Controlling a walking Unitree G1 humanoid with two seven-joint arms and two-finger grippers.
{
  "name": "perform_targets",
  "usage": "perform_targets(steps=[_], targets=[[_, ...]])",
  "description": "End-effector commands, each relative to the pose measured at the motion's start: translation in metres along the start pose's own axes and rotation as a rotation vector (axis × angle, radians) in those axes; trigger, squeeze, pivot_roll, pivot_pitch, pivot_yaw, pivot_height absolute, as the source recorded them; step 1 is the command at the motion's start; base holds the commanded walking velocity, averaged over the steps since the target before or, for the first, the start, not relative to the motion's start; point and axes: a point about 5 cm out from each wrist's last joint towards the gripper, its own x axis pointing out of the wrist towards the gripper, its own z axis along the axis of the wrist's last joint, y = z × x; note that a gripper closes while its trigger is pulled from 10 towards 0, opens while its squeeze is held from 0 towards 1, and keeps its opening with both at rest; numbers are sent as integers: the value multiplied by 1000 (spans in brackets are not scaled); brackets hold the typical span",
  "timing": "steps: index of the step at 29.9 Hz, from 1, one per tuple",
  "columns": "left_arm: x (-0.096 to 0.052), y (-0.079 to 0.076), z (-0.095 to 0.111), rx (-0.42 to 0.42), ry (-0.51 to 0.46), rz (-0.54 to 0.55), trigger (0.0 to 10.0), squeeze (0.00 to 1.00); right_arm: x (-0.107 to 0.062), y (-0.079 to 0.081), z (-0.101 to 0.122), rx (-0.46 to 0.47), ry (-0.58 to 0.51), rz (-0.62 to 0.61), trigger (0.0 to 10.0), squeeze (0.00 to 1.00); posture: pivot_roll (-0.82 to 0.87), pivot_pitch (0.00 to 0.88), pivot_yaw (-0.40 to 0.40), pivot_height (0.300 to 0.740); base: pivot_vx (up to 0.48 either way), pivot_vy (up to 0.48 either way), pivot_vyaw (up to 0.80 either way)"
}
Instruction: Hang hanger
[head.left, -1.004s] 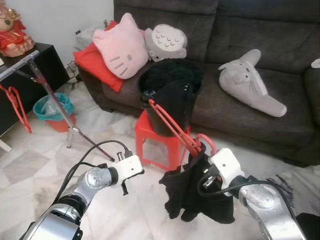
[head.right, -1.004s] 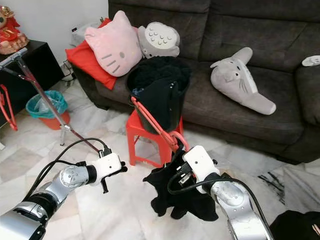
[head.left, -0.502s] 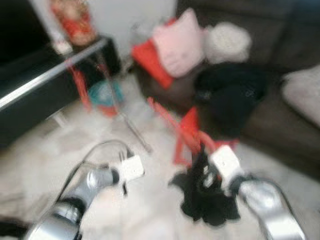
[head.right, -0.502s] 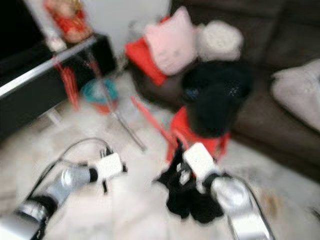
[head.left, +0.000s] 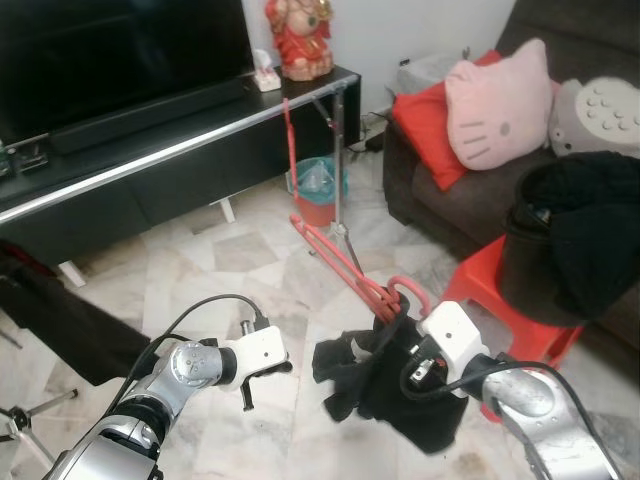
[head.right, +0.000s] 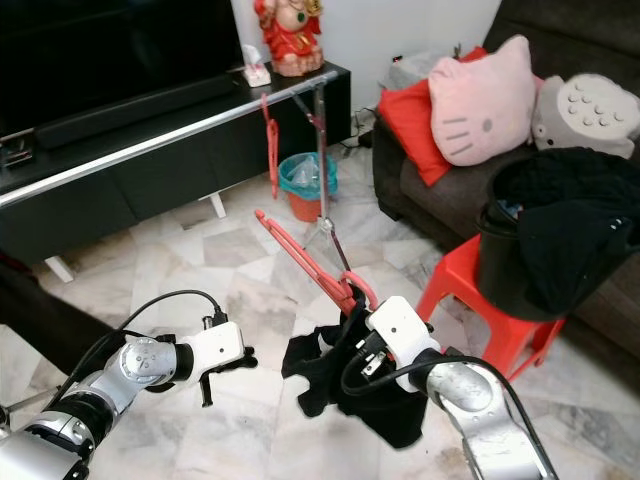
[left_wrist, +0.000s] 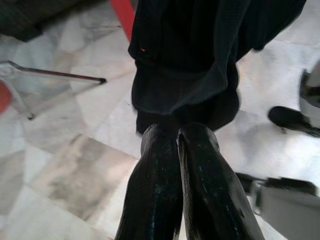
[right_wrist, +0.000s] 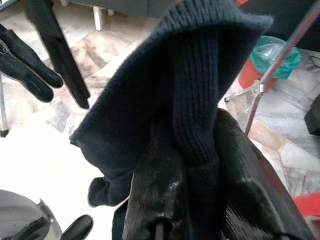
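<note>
**Robot holds a hanger with black knitwear over the marble floor**

Marble floor (head.left: 250, 270) runs between a black TV console (head.left: 120, 180) at ten o'clock and a dark sofa (head.left: 450, 200) at two o'clock. A silver drying rack rail (head.left: 180, 150) crosses in front of the console, with a red hanger (head.left: 289, 150) already on it. At five o'clock the right gripper (head.left: 395, 335) pinches a red hanger with a black knit garment (head.left: 385, 385), its fingers (right_wrist: 155, 190) clamped around the fabric. At seven o'clock the left gripper (head.left: 248, 385) hangs low beside the garment, fingers (left_wrist: 160, 180) pressed together and holding nothing. A black laundry basket (head.left: 565, 250) sits on a red stool (head.left: 500, 310).
</note>
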Motion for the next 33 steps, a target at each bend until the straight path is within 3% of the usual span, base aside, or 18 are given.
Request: perform_targets(steps=[1, 4, 7, 10, 22, 32, 33], targets=[[-5, -1, -5, -5, 28, -43, 10000, 0, 0, -3, 5, -12, -21, 13, 10000, 0, -27, 26, 71, 740, 0, 0, 0], [-7, -1, -6, -14, 32, -68, 10000, 0, -1, -7, 4, -23, -11, 24, 10000, 0, -25, 24, 67, 740, 0, 0, 0], [-8, -9, -12, -44, 63, -169, 10000, 0, 0, -18, 4, -48, 8, 2, 10000, 0, -23, 25, 65, 740, 0, 0, 0], [-8, -11, -13, -44, 67, -182, 10000, 0, 2, -22, 8, -48, 2, -15, 10000, 0, -22, 27, 64, 740, 0, 0, 0], [-1, -3, 4, -171, -84, -73, 10000, 0, 20, -14, 33, -46, -84, 24, 10000, 0, -14, 43, 67, 740, 0, 0, 0], [2, 6, 14, -221, -144, 8, 10000, 0, 21, -12, 51, -62, -126, 53, 10000, 0, -19, 60, 69, 740, 0, 0, 0], [3, 8, 15, -225, -147, 27, 10000, 1000, 21, -12, 51, -62, -127, 54, 10000, 0, -18, 62, 68, 740, 0, 0, 0]])
